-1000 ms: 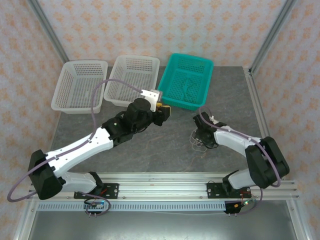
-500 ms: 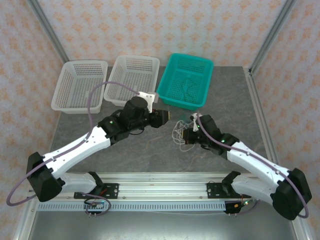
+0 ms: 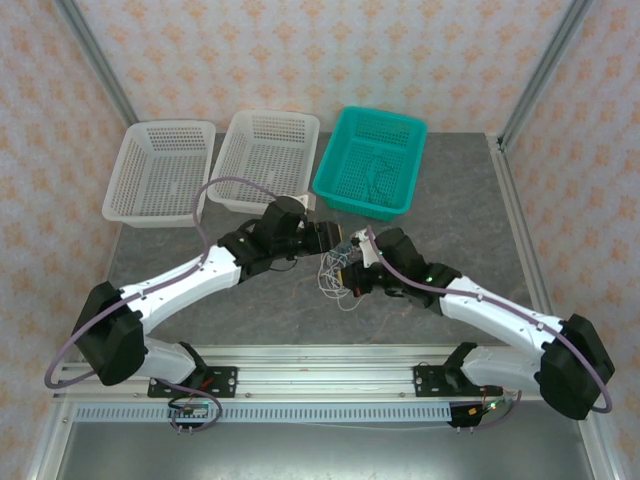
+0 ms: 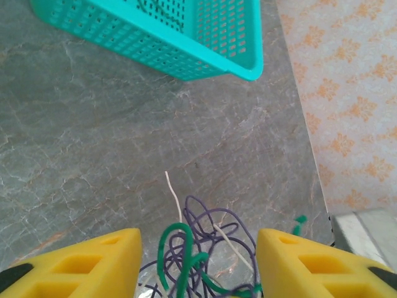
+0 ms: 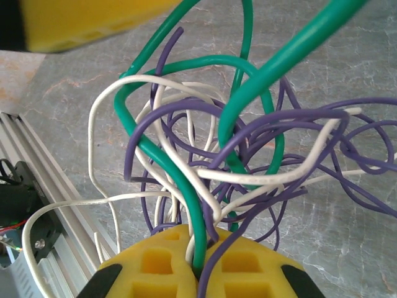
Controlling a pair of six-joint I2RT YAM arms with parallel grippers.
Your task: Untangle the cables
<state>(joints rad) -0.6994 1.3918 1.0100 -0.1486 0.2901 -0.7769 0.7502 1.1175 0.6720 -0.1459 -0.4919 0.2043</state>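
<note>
Table (image 3: pixel 470 230), mid-front; teal basket (image 3: pixel 362 200) stands well behind the work. Right gripper (image 3: pixel 352 276): fingers clenched on the cables (image 3: pixel 331 282), with green and purple strands pinched at the pad seam (clearest in the right wrist view). Left gripper (image 3: pixel 337 240): fingers spread and holding nothing, the bundle lying between them and just ahead, so this is the arm placed to take a strand. The bundle is a loose wad with no usable long axis; one white end points toward the basket. Lower loops are cut off in the left wrist view. Cannot tell whether the bundle touches the table, nor read the crossings.
</note>
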